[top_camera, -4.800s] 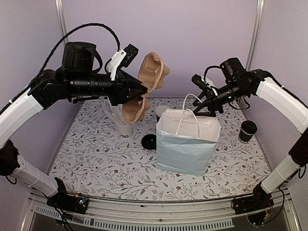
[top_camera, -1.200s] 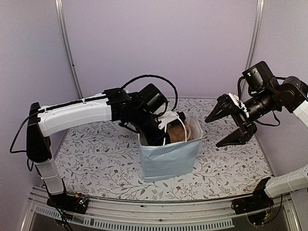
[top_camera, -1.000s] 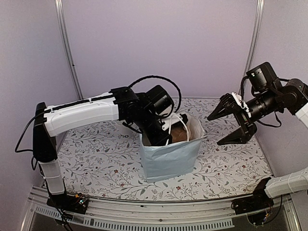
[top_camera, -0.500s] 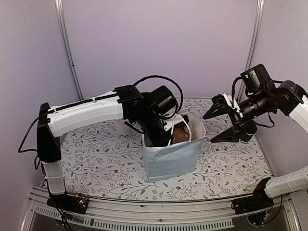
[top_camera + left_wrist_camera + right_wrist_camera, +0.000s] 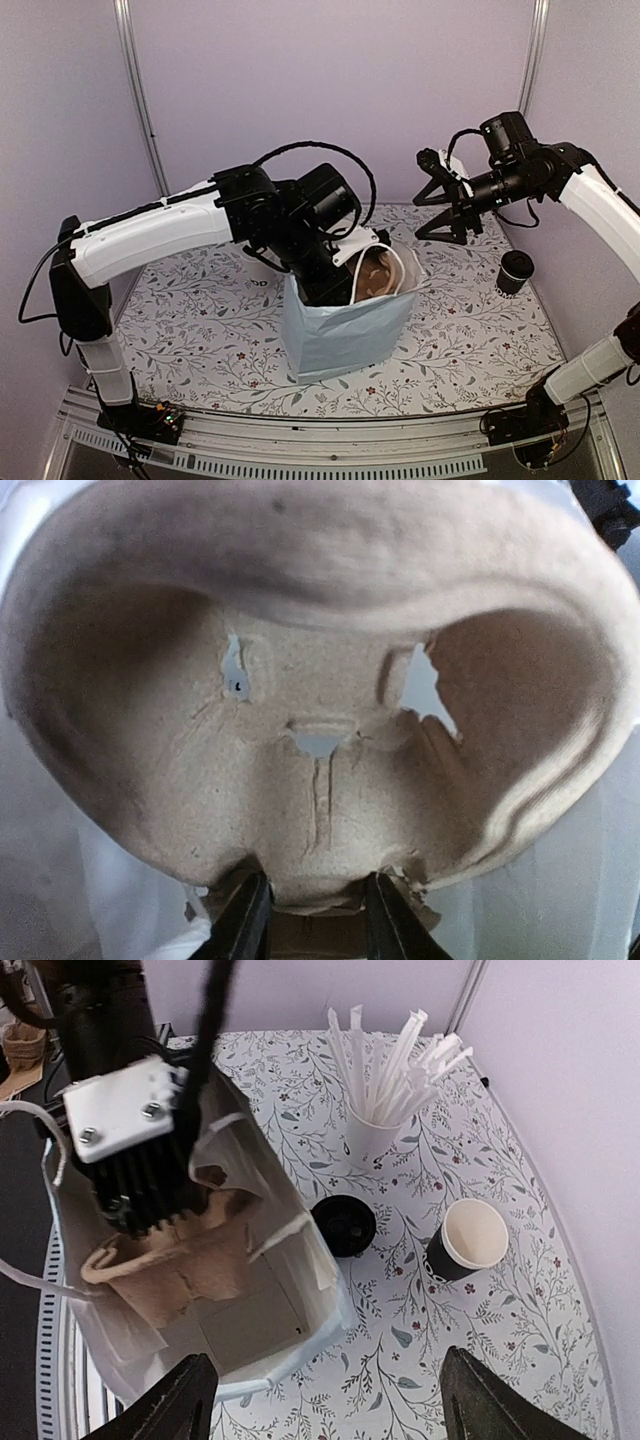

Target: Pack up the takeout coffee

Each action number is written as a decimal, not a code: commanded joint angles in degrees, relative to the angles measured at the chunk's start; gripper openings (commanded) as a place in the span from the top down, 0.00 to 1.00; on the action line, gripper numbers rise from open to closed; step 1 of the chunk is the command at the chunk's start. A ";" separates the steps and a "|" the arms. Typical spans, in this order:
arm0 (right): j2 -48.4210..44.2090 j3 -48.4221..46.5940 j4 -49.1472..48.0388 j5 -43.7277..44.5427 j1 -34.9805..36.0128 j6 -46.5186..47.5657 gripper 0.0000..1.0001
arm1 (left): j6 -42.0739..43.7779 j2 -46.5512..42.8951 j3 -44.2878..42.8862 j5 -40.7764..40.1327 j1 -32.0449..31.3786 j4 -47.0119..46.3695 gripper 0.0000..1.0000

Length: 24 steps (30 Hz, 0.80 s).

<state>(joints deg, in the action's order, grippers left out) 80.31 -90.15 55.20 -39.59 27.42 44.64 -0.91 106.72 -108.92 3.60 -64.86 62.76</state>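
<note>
Since 0.5 s ago the right gripper [image 5: 432, 200] has swung up and back from beside the pale blue bag [image 5: 345, 335] toward 12 o'clock, uncovering the first coffee cup [image 5: 515, 272]. The bag has slid slightly toward 8 o'clock. The left gripper [image 5: 315, 925] stays down in the bag's mouth.

The right claw hangs in the air at 1 o'clock of the bag, its 2 fingers spread wide with nothing between them. The left claw is pinched on the lower edge of the pulp carrier [image 5: 320, 730], which stands tilted inside the bag toward its 3 o'clock side.

The first coffee cup stands upright at 3 o'clock of the bag, near the right edge of the floral cloth [image 5: 200, 340], with bare cloth between cup and bag. In the right wrist view, the second coffee cup [image 5: 465, 1240] stands open-mouthed outside the bag, just beside the flat black lid [image 5: 345, 1225]. The lid lies close to the bag's wall, and the white cup of straws [image 5: 375, 1130] stands beyond it. Part of the bag's floor shows bare under the carrier.

The carrier is tan, fibrous moulded pulp with 2 rounded wells and small torn holes. The bag is smooth paper, white inside. Both cups are black paper with cream insides. The cloth is white with a leafy print.
</note>
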 commanded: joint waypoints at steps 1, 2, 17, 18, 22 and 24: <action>4.10 0.75 -2.68 -3.82 -3.06 -2.54 0.20 | 0.74 -0.60 -0.65 0.13 -0.71 1.58 0.67; 4.99 1.55 -3.10 -3.65 -3.07 -2.54 0.20 | 0.81 0.03 -0.56 0.13 -0.71 1.76 0.67; 8.32 11.34 -5.57 -15.70 -3.07 -0.95 0.19 | 0.51 9.67 -0.57 -1.58 0.63 3.94 0.68; 8.04 12.04 -6.25 -15.90 -3.07 -0.96 0.19 | 0.59 10.11 -0.44 -1.26 0.76 3.95 0.68; 6.83 14.96 -8.80 -16.79 -3.07 -1.55 0.19 | 0.78 11.53 -0.47 -0.53 0.87 3.77 0.68; 6.41 15.69 -9.32 -17.05 -3.07 -1.66 0.19 | 0.82 11.55 -0.46 -0.32 0.94 3.66 0.69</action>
<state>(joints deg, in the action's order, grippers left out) 89.30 -75.83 48.93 -54.00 24.32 43.33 -0.62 117.78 -108.97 2.39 -64.36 65.71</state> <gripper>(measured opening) 0.807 0.317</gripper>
